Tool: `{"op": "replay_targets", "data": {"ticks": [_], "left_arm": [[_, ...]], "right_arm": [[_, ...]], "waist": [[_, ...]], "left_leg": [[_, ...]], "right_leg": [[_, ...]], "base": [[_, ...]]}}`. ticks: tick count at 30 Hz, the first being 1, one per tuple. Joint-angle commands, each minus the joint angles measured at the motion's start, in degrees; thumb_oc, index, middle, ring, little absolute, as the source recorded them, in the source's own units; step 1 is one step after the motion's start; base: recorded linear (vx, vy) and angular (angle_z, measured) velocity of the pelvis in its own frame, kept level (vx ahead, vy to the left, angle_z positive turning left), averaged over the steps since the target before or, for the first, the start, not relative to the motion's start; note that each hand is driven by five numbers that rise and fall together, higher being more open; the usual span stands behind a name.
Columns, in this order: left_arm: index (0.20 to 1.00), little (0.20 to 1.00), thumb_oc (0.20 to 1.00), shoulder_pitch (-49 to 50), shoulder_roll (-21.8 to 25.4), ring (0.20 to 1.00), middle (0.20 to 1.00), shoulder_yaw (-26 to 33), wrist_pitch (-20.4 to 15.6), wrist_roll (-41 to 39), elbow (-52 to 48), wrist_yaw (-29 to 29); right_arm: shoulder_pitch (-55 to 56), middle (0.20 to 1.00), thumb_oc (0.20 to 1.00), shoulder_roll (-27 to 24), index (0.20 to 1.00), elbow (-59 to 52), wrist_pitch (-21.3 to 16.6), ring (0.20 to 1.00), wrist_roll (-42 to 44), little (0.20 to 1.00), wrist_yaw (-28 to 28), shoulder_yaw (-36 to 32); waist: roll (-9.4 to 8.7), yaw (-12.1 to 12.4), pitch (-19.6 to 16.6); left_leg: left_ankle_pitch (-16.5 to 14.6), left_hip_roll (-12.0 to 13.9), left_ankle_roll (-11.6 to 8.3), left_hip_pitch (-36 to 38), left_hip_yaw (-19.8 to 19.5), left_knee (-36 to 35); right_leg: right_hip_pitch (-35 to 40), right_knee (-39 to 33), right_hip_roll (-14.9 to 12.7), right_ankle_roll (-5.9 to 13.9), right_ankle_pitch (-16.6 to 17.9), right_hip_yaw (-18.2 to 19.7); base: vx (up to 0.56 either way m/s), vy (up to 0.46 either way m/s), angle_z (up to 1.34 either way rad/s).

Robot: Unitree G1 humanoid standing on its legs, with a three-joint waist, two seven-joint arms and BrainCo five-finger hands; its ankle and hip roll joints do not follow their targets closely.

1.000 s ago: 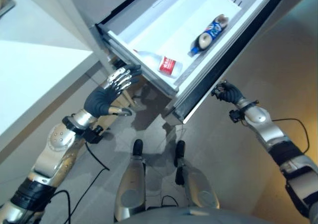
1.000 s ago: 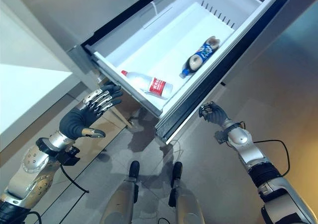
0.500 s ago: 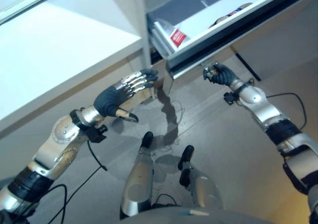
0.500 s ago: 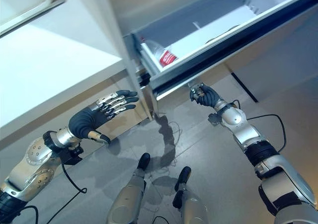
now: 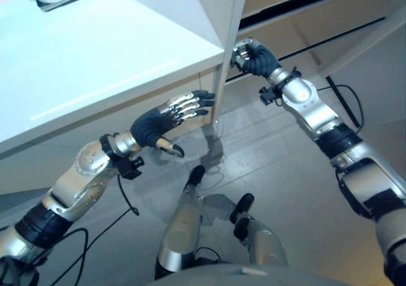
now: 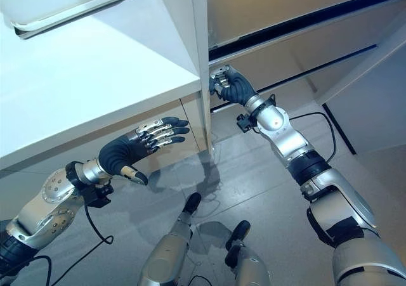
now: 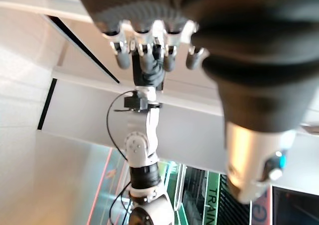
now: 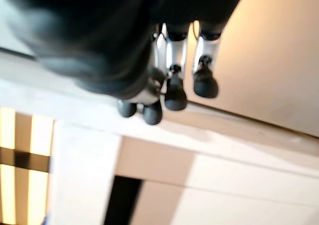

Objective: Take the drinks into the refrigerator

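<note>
Down at the fridge, the big change: the drawer front (image 6: pixel 304 51) that stood pulled wide out a second ago was now pushed home, flush with the cabinet face, with only a dark seam along its top edge. My head view had swung as well, so I'm not counting the overall shift as the things moving, but the drawer closing was real.

Bench (image 6: pixel 82 89) sat on my left, white top, with a pale tray (image 6: pixel 63 4) at its far corner. Neither was touched.

Right hand (image 6: pixel 229 86) was at the drawer front's near corner, just beside the bench's side panel, fingers curled tight on the edge there. The right wrist view agreed: tips bent in against a pale lip. It had ridden the front all the way in.

Left hand (image 6: pixel 127 149) hung under the bench edge over the floor (image 6: pixel 254 172), fingers straight and spread, thumb apart, holding nothing. Same pose as before, idle.

Drinks: a second ago two bottles lay inside the open drawer, one clear with a red label, one dark with a blue label. With the front shut, I judge both were inside the fridge.

My read was that the task was essentially done. What was left was to let go of the edge and pull the right arm back. The one risk was the drawer not fully seated, and the seam looked even.
</note>
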Motion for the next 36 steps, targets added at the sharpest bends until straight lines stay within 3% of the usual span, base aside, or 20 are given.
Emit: {"op": "replay_targets", "data": {"ticks": [1,2,7,15,21,28,29,30,33,36], "left_arm": [[1.0,1.0,1.0,3.61,0.17,1.0,1.0,1.96,-2.57,-0.91,-5.69,0.22],[1.0,1.0,1.0,4.19,-0.35,1.0,1.0,2.53,-2.72,-0.59,-5.73,0.43],[1.0,1.0,1.0,6.62,-3.79,1.0,1.0,5.58,-3.32,1.86,-3.45,0.79],[1.0,1.0,1.0,9.9,-8.42,1.0,1.0,8.38,-4.07,5.29,0.22,1.69],[1.0,1.0,1.0,15.23,-18.6,1.0,1.0,12.11,-6.33,13.57,12.56,5.15],[1.0,1.0,1.0,15.81,-19.93,1.0,1.0,12.52,-6.94,16.03,15.9,6.43],[1.0,1.0,1.0,18.55,-25.31,1.0,1.0,14.43,-8.28,25.04,31.57,10.75],[1.0,1.0,1.0,18.56,-27.75,1.0,1.0,14.56,-8.68,28.15,39.69,12.29],[1.0,1.0,1.0,17.93,-30.63,1.0,1.0,13.83,-8.44,32.93,50.64,15.01],[1.0,1.0,1.0,16.15,-34.69,1.0,1.0,13.43,-6.31,39.95,68.41,19.11]], "right_arm": [[3.33,0.504,0.504,0.76,0.504,-6.04,-3.85,0.504,3.48,0.504,0.25,-2.02],[5.84,1.0,1.0,0.93,1.0,-7.11,-4.07,1.0,4.03,1.0,0.29,-3.43],[22.01,1.0,1.0,0.4,1.0,-11.88,-5.73,1.0,5.37,1.0,-0.08,-14.88],[35.03,1.0,1.0,3.47,1.0,-14.28,-6.03,1.0,3.53,1.0,0.77,-20.96],[48.81,1.0,1.0,8.08,1.0,-10.4,-6.48,1.0,-0.76,1.0,-0.91,-27.92],[50.57,1.0,1.0,9.14,1.0,-9.34,-6.4,1.0,0.72,1.0,-0.51,-29.13],[56.92,1.0,1.0,10.19,1.0,-4.42,-6.55,1.0,0.82,1.0,-0.11,-32.67],[58.26,1.0,1.0,9.84,1.0,0.28,-6.15,1.0,-1.94,1.0,-0.68,-32.28],[59.4,1.0,1.0,9.66,1.0,8.34,-5.53,1.0,-6.47,1.0,-2.19,-30.98],[58.53,1.0,1.0,10.51,1.0,21.99,-3.75,1.0,-11.9,1.0,-3.81,-27.44]], "waist": [[-2.41,-0.87,-2.6],[-2.32,-1.31,-2.57],[-2.24,-4.63,-2.85],[-2.44,-8.05,-4.55],[-1.82,-12.47,-7.8],[-1.74,-13.11,-8.25],[-0.85,-15.19,-10.82],[-0.53,-15.5,-11.59],[-0.31,-16.09,-12.83],[-0.11,-16.89,-14.39]], "left_leg": [[-3.55,-4.3,6.84,2.45,4.47,-1.18],[-3.57,-4.21,6.87,2.5,4.63,-1.17],[-3.91,-3.71,7.06,3.12,6.04,-1.29],[-4.21,-3.24,7.47,4.17,8.08,-1.52],[-5.33,-3.01,7.65,7.44,10.66,-2.6],[-5.71,-2.9,7.67,8.25,11.44,-2.72],[-6.14,-2.44,7.83,10.69,14.22,-3.91],[-6.41,-2.07,7.83,11.89,15.49,-4.34],[-6.64,-1.75,7.78,13.25,16.23,-4.88],[-7.05,-1.4,7.71,14.85,17.0,-5.46]], "right_leg": [[-0.01,2.73,-0.79,0.54,-2.19,1.16],[-0.1,2.8,-0.79,0.53,-2.16,1.37],[-0.17,2.53,-0.54,0.5,-1.92,3.05],[-0.03,1.73,0.16,0.48,-1.21,5.65],[2.59,-1.47,0.96,0.7,-0.47,8.26],[3.13,-1.93,1.24,0.74,-0.46,9.13],[4.65,-4.19,1.85,1.1,0.56,12.11],[5.37,-4.88,2.26,1.24,0.72,13.41],[6.52,-5.49,2.55,1.31,0.73,14.08],[7.63,-5.96,3.01,1.24,0.37,15.01]], "base": [[-0.02,0.033,-0.12],[-0.02,0.038,-0.09],[-0.02,0.048,-0.07],[0.0,0.034,-0.24],[0.03,0.038,-0.26],[0.03,0.021,-0.11],[0.11,0.075,-0.47],[0.14,0.069,-0.94],[0.06,-0.021,-0.9],[0.05,-0.029,-0.17]]}}
